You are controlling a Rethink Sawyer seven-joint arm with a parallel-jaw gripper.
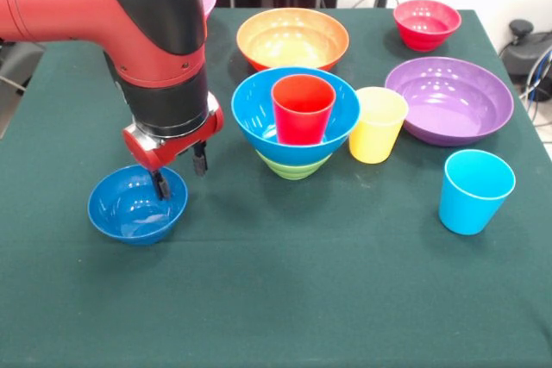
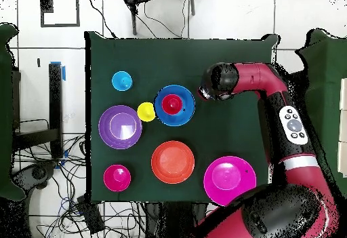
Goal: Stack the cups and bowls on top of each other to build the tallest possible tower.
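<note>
Nearest me in the front view, the small blue bowl [image 1: 137, 204] sits at 8 o'clock on the green surface [image 1: 285, 299]. My tool [image 1: 179, 171] hangs open, one finger dipping inside its rim. At centre, the red cup [image 1: 303, 109] stands in the large blue bowl [image 1: 256, 114] on the green bowl [image 1: 293, 166]. Overhead, that pile [image 2: 174, 104] sits at centre, my arm [image 2: 261, 86] at 3 o'clock.

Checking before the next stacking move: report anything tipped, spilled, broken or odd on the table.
Nothing stands out. The red plastic cup sits upright in the large blue bowl, atop the small green bowl. The loose cups and bowls stand upright. The gripper hangs over the small blue bowl.
</note>
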